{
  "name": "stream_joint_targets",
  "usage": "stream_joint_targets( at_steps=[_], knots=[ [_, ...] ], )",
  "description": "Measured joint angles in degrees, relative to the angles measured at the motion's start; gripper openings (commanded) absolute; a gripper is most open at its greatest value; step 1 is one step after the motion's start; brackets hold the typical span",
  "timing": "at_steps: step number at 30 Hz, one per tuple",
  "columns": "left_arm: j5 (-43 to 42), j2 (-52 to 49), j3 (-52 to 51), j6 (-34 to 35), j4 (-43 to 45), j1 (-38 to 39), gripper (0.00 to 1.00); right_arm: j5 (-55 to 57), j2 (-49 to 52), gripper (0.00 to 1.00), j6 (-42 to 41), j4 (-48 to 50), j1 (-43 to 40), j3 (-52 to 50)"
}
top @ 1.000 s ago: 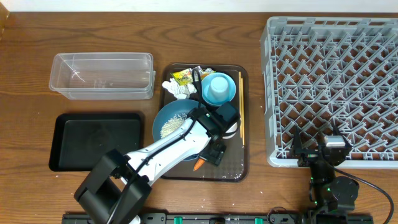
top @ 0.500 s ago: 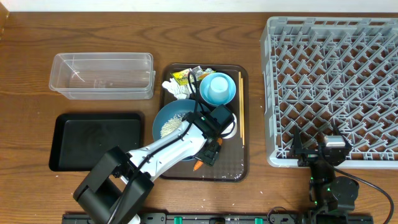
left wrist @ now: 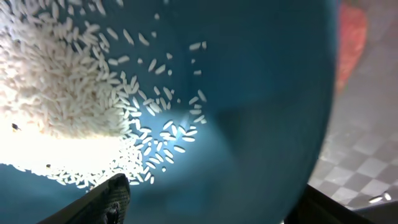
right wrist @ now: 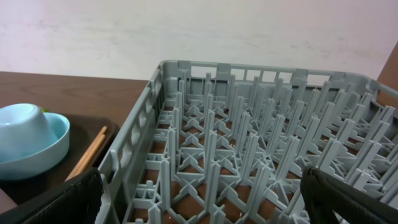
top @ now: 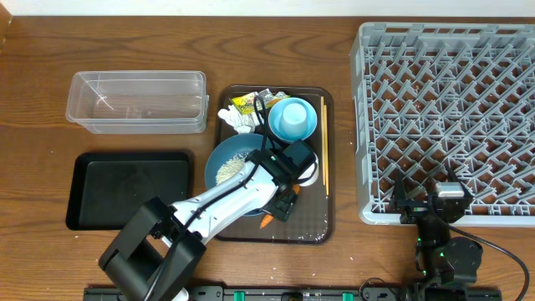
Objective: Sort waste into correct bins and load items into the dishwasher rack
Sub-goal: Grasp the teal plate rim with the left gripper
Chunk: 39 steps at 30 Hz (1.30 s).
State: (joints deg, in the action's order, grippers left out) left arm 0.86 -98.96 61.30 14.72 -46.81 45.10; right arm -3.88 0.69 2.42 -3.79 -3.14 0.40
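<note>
The dark-blue bowl (top: pixel 227 164) sits on the brown serving tray and holds white rice (top: pixel 231 168). My left gripper (top: pixel 282 203) is open at the bowl's right rim. In the left wrist view (left wrist: pixel 214 193) one finger is inside the bowl (left wrist: pixel 261 93) near the rice (left wrist: pixel 68 93) and the other is outside it. An orange carrot (top: pixel 267 221) lies by the bowl. The light-blue cup (top: pixel 292 119), chopsticks (top: pixel 323 146), tissue (top: pixel 244 124) and snack wrapper (top: pixel 246 103) lie on the same tray. The whitish-pink cup (top: pixel 313 175) is mostly hidden by the arm. My right gripper (top: pixel 430 202) is open and empty at the rack's front edge (right wrist: pixel 202 186).
The clear tub (top: pixel 138 100) stands at the back left and the black tray (top: pixel 129 188) in front of it. The grey rack (top: pixel 447 117) fills the right side. The brown serving tray (top: pixel 328 219) lies between them.
My left gripper has shifted a little to the left, toward the bowl's rim. The right arm has not moved.
</note>
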Motion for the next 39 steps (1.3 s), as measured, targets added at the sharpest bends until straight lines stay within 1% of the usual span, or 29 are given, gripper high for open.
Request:
stream_joint_targets(
  at_steps=[5, 19, 29, 31, 33, 38, 39],
  knots=[
    [0.44, 0.50, 0.52, -0.24, 0.39, 0.00, 0.77, 0.00, 0.00, 0.99, 0.00, 0.00, 0.00, 0.00],
    [6.01, 0.50, 0.52, -1.70, 2.58, 0.00, 0.75, 0.00, 0.00, 0.99, 0.00, 0.00, 0.00, 0.00],
    [5.60, 0.50, -1.07, -1.73, 5.66, 0.00, 0.73, -0.02, 0.00, 0.99, 0.00, 0.00, 0.00, 0.00],
    [5.53, 0.50, -1.09, -1.73, 6.12, 0.00, 0.71, 0.00, 0.00, 0.99, 0.00, 0.00, 0.00, 0.00],
    [5.49, 0.50, -1.09, -1.75, 6.49, 0.00, 0.67, 0.00, 0.00, 0.99, 0.00, 0.00, -0.02, 0.00],
    [4.94, 0.50, -1.09, -1.97, 6.82, 0.00, 0.66, -0.02, 0.00, 0.99, 0.00, 0.00, 0.00, 0.00],
    [4.85, 0.50, -1.09, -1.97, 6.82, 0.00, 0.64, 0.00, 0.00, 0.99, 0.00, 0.00, 0.00, 0.00]
  ],
)
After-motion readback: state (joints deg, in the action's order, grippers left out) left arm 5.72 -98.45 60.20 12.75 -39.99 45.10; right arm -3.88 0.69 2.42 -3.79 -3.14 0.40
